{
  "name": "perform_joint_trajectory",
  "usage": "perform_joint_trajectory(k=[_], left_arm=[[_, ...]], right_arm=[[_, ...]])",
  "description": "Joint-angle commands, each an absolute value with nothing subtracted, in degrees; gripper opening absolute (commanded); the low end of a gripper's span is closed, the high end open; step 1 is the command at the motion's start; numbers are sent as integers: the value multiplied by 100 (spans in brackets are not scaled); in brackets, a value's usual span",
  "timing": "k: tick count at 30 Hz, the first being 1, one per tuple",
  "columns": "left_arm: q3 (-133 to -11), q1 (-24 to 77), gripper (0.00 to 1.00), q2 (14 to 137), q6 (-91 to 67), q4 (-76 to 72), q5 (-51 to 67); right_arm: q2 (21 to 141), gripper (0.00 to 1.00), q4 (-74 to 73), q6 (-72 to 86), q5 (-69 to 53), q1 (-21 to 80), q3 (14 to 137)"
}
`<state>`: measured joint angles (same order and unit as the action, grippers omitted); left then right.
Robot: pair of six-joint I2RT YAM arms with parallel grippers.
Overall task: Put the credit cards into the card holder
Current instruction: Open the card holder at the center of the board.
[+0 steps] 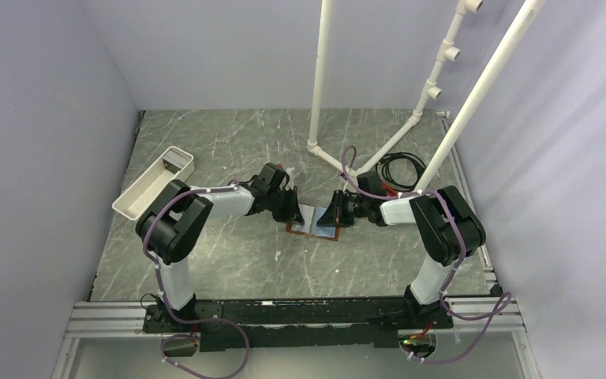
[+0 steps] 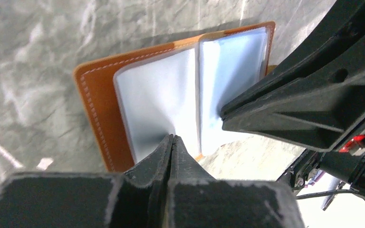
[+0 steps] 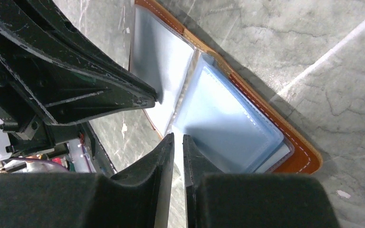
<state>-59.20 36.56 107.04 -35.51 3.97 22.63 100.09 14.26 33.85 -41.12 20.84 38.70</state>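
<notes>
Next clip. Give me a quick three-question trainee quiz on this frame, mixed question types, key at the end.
1. True or false: the card holder lies open on the table, its clear sleeves facing up.
2. Multiple choice: in the top view, the white tray lies A) on the left arm's side, B) between the two grippers, C) on the right arm's side.
3. Short answer: in their own wrist views, one gripper's fingers are pressed together and the other's show a narrow gap. Which shows the gap, the left gripper or the right gripper?
Key: 1 true; 2 A; 3 the right gripper.
</notes>
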Motion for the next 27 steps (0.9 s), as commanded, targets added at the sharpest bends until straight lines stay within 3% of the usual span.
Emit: perform_joint_trajectory(k=[1, 9, 20, 27], left_arm=[[-5261, 3394, 3, 10452, -3498, 84, 2125], [-4685, 3101, 0, 10852, -3914, -877, 2760], [-4518, 3015, 0, 10705, -3860, -803, 2739], [-4738, 3014, 2, 10659, -4001, -817, 3200]], right_arm=[[10125, 15, 1634, 3196, -3837, 2013, 3583], [10499, 16, 1940, 3269, -4137, 1978, 3437], [10229, 18, 1512, 3041, -3993, 1905, 3473], [9956, 25, 1138, 2891, -3968, 1926, 3618]])
